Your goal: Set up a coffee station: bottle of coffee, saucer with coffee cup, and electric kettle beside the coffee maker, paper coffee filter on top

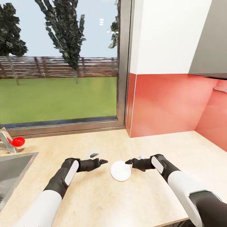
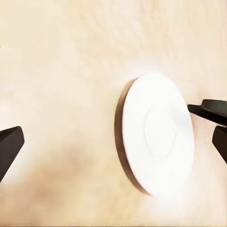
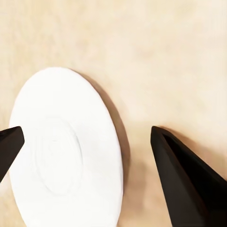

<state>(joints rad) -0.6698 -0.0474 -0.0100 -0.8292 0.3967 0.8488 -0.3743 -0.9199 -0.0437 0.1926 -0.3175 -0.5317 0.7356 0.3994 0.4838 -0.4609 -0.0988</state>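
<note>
Two black pincers flank the small flat round white saucer [image 1: 121,171] lying on the light wood-look surface [image 1: 94,195]. Left pincer [image 1: 104,161] and right pincer [image 1: 128,162] both gape, empty; the head view alone shows a steel sink [image 1: 12,170].

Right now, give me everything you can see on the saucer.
The saucer is a small round plain white plate, smooth and matte, with a faint circular well at its centre. It lies flat on the light wood-look countertop, empty, no cup on it. It sits between the two grippers: the left gripper is a short way off one side, the right gripper at its edge. Neither visibly grips it.
</note>
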